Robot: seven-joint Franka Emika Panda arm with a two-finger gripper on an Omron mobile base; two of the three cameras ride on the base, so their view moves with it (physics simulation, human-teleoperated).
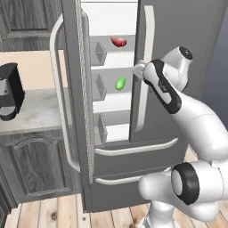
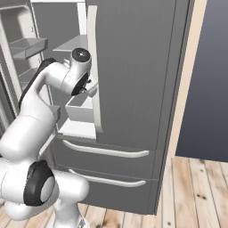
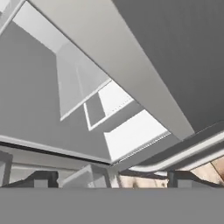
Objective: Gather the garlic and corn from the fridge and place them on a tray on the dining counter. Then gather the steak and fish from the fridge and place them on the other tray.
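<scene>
Right, my gripper (image 3: 109, 178) is released, jaws spread wide, nothing between them. In the left base view it sits at the edge of the fridge's (image 1: 187, 40) shut right door, just beside that door's pale vertical handle (image 1: 143, 75), about level with the middle shelf. The hand view looks along the door edge into the interior: pale shelves, grey walls, no food in that view.

The left door (image 1: 73, 89) stands open. On the middle shelf lies a small bright-green oblong, I take it for the corn (image 1: 120, 83), just beyond my wrist. One shelf up is a small red piece, likely the steak (image 1: 118, 42). Garlic and fish I can't make out. A dark coffee machine (image 1: 10, 91) stands on the wall counter (image 1: 35, 113) left of the fridge.

Both items are untouched, so I judge I'm at the reach for the right door's handle, to open that door.

Risks: the gap between the doors is narrow, so my forearm or hand could clip the right door edge or handle. Going in too high, I'd knock the shelf above. The smooth corn could roll or slip out of a poor pinch.
</scene>
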